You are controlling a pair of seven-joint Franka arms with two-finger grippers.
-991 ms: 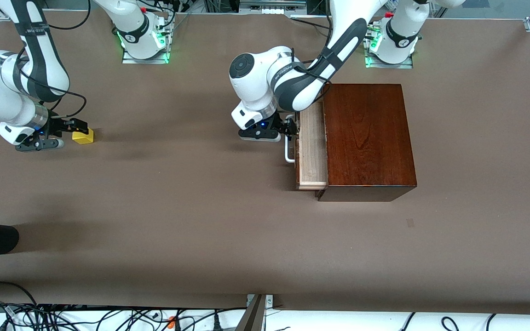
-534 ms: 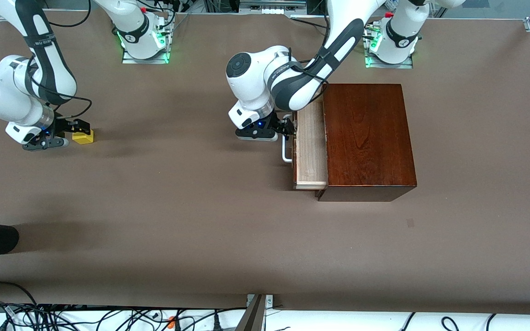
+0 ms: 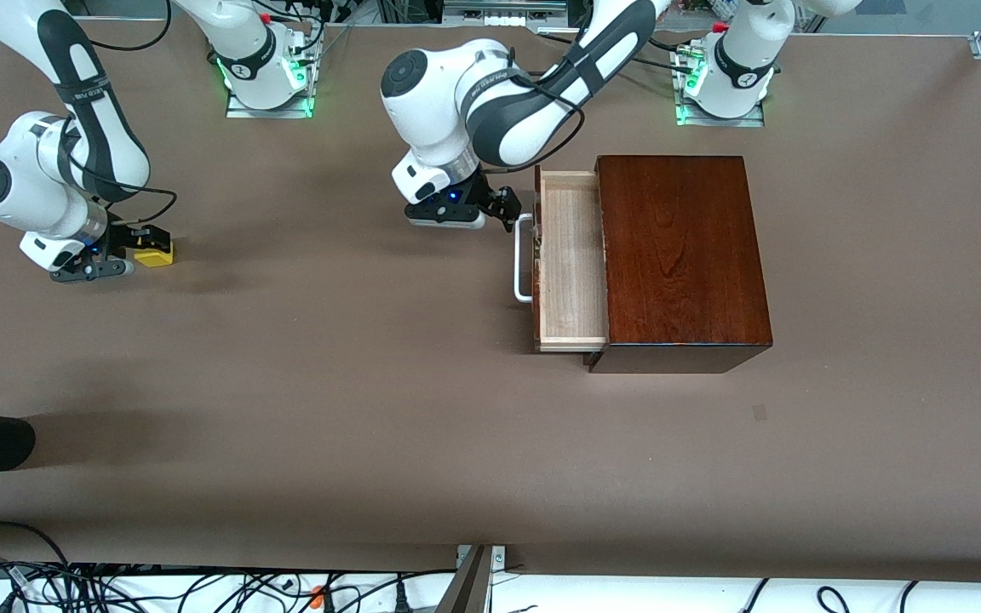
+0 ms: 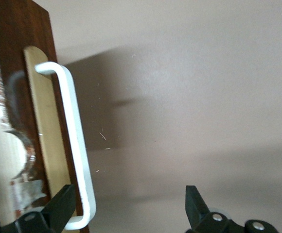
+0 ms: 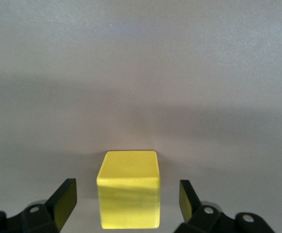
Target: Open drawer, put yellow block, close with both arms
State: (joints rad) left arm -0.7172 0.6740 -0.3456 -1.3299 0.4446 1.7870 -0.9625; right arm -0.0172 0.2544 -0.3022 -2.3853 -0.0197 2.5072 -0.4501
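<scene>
I am working across the front view from the right arm's end of the table. My right gripper (image 3: pixel 134 253) is sitting low at the block (image 3: pixel 154 254), which is resting on the table (image 3: pixel 329 409) well apart from the box (image 3: pixel 682 255). In the right wrist view the fingers (image 5: pixel 63 199) are spread wide, one on each side of the block (image 5: pixel 129 189) with a clear gap to either face, so I am holding nothing yet. The cube is lying centred between them and square to them.

Toward the middle, my left gripper (image 3: pixel 499 209) is hovering just beside the upper end of the handle (image 3: pixel 523 260). Its wrist view is showing the fingers (image 4: pixel 58 211) open and the handle (image 4: pixel 73 145) running past one of them without being pinched, so I am reading that hand as free of the bar.

The drawer (image 3: pixel 571 260) is standing pulled out of the box, its pale floor showing bare.

I am judging the opening step as done and the pick as the step in hand. Next I am needing to close the right fingers evenly on the block, lift it, and carry it over to the open tray. I am also wanting the left arm lifted clear of the drawer mouth first, since it is crowding the path the block must take. Closing is coming after that, with both arms.
</scene>
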